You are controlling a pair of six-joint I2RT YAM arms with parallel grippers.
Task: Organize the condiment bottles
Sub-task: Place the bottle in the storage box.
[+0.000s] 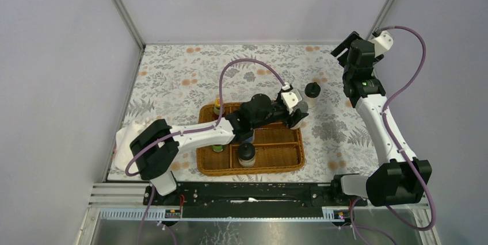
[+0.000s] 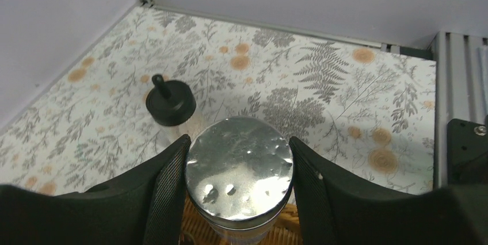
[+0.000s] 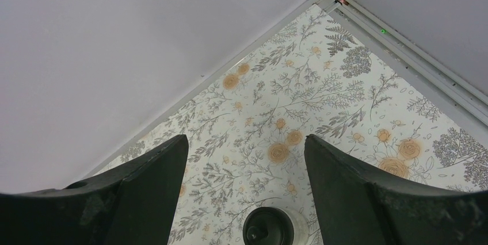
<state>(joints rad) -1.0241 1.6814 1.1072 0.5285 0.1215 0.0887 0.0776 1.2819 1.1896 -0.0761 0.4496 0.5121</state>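
Left gripper (image 2: pixel 237 141): jaws pinch the silver-lidded shaker (image 2: pixel 239 170), one finger at each side of its lid. The wicker basket (image 1: pixel 253 170) lies directly under the shaker; cannot tell whether they touch. Just beyond the jaws and to their left, the knob-lidded cream jar (image 2: pixel 170 102) stands upright on the floral cloth (image 2: pixel 322 101), outside the basket. Behind the jaws, in the basket: yellow-capped bottle (image 1: pixel 218 106) and dark black-capped jar (image 1: pixel 246 153). Right gripper (image 3: pixel 246 138): jaws spread wide with nothing between them, and the cream jar sits below on the cloth.
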